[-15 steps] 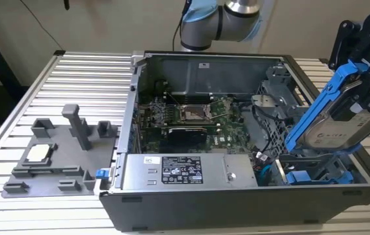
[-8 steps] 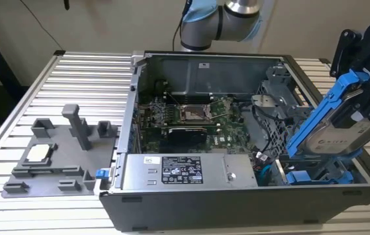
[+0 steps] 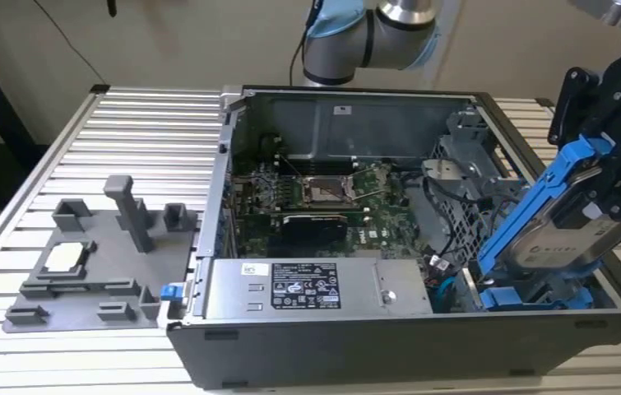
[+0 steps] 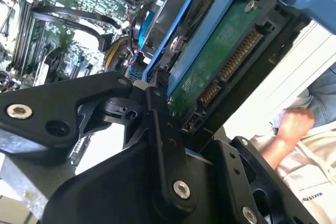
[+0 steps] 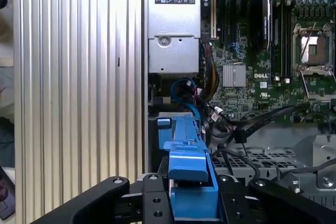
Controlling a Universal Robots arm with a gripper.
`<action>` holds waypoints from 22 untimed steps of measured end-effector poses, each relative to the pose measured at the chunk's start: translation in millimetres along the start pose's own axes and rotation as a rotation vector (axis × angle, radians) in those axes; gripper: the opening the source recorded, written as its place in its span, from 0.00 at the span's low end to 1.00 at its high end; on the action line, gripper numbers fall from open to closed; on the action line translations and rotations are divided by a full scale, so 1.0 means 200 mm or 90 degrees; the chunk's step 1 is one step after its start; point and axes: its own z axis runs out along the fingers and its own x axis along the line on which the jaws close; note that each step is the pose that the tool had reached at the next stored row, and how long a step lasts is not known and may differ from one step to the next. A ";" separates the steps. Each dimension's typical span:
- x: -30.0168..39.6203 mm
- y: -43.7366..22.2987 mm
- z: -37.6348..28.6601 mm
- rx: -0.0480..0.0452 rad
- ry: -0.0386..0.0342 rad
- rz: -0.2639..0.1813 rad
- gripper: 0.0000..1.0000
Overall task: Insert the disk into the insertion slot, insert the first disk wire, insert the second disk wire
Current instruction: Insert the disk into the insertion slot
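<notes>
At the exterior view's right, over the open case [image 3: 398, 337] on the bench [image 3: 145, 123], the gripper [image 3: 606, 177] is clamped on the disk [image 3: 557, 226], which leans steeply, lower end inside the case.

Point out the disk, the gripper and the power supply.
the disk [image 3: 557, 234], exterior view, on its silver face inside the blue carrier.
the gripper [image 5: 191, 190], first wrist view, between its fingertips, shut on the disk's blue carrier.
the power supply [image 3: 299, 288], exterior view, on its labelled top panel.
</notes>
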 end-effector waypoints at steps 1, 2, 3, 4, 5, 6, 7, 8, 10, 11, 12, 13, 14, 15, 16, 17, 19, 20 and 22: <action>0.001 -0.001 0.007 0.0000 0.0000 0.000 0.33; 0.001 -0.002 0.015 0.0000 0.0001 -0.001 0.33; 0.001 -0.006 0.023 0.0000 0.0000 -0.001 0.33; 0.001 -0.008 0.031 0.0000 -0.0001 -0.001 0.33; 0.001 -0.010 0.040 0.0000 0.0000 -0.001 0.33; 0.001 -0.012 0.048 0.0000 0.0001 -0.001 0.33; 0.001 -0.014 0.056 0.0000 0.0001 -0.001 0.33; 0.001 -0.015 0.064 0.0000 0.0001 -0.001 0.33; 0.000 -0.019 0.080 0.0000 0.0001 -0.002 0.33; -0.001 -0.021 0.087 0.0000 0.0002 -0.003 0.33; -0.003 -0.024 0.095 0.0000 0.0002 -0.003 0.33; -0.006 -0.027 0.103 0.0000 0.0001 -0.003 0.33; -0.009 -0.030 0.110 0.0000 0.0002 -0.003 0.33; -0.013 -0.033 0.116 0.0000 0.0002 -0.003 0.33; -0.017 -0.036 0.122 0.0000 0.0000 -0.003 0.33; -0.020 -0.039 0.128 0.0000 0.0002 -0.003 0.33; -0.027 -0.042 0.143 0.0000 0.0001 -0.003 0.33; -0.029 -0.044 0.152 0.0000 -0.0001 -0.003 0.33; -0.033 -0.048 0.168 0.0000 0.0001 -0.003 0.33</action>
